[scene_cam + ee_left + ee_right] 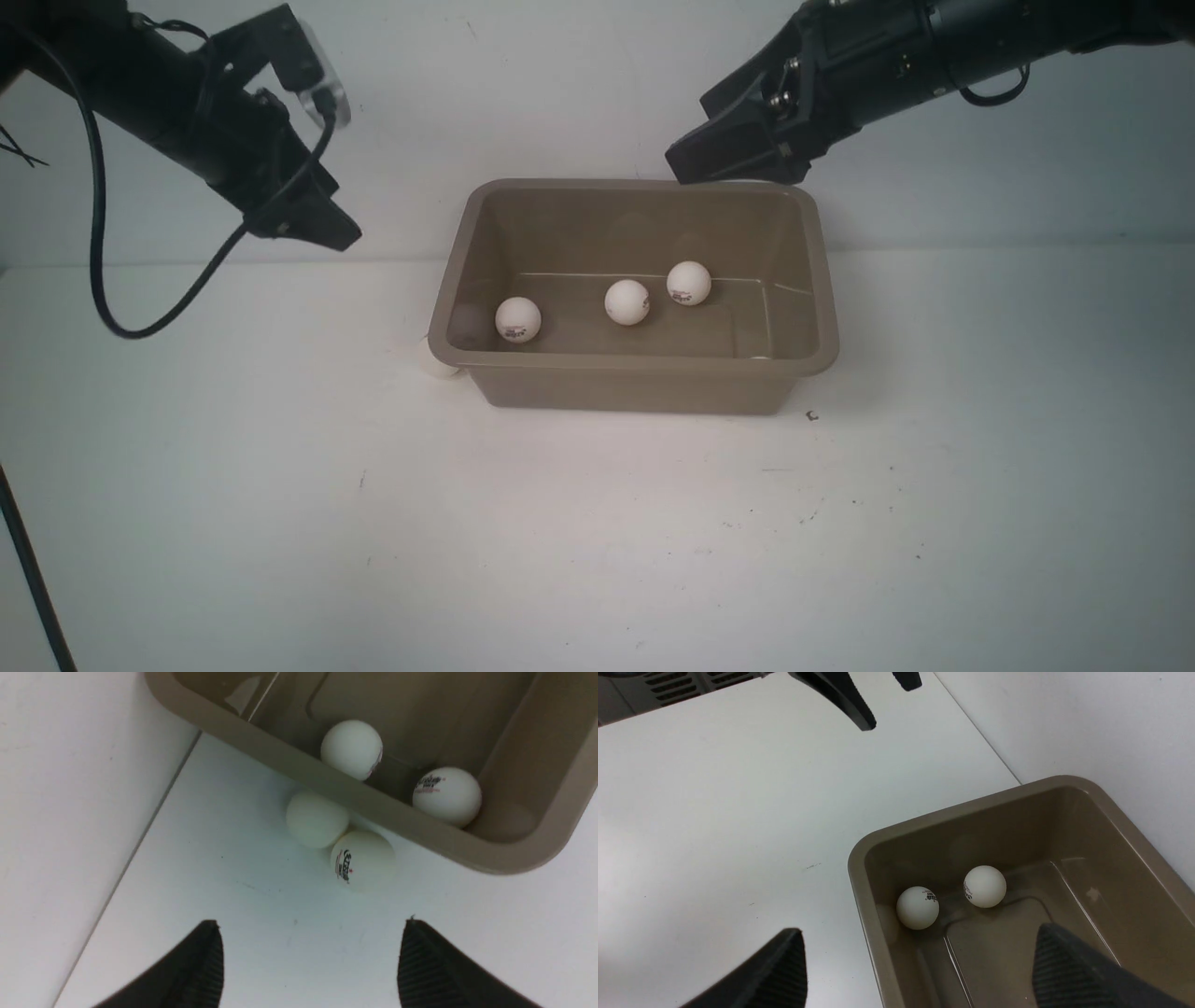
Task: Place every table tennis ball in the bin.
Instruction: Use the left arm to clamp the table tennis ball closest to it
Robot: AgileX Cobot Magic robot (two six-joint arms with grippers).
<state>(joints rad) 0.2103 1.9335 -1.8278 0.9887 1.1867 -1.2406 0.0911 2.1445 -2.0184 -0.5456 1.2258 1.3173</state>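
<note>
The left gripper (310, 926) hangs above the table, up and to the left of the tub, its black ribbed fingers spread with nothing between them. Straight out past the fingertips in the left wrist view, two small matte white table tennis balls sit on the white table (233, 891). The printed ball (363, 858) is nearer the gripper, with its dark lettering turned toward it. The plain ball (315, 819) is just beyond and touches it.

Both rest against the outside of the left wall of the bin (261, 749), a rectangular taupe plastic tub with rounded corners and a flared rim. The plain ball is partly tucked under that rim. A ball has no long axis, so the wall decides the approach. I judge the fingers would need to close along the wall rather than across it, taking the printed ball first.

The right gripper (920, 928), also spread and empty, hovers by the bin's far rim on the right. The tub lies between it and the loose pair, so the left arm is the nearer one.

Three more white balls lie on the bin's floor. The corner ball (518, 319) is near the left wall, and the middle ball (626, 301) and the far ball (689, 283) sit close together. That makes three in and two left outside.
</note>
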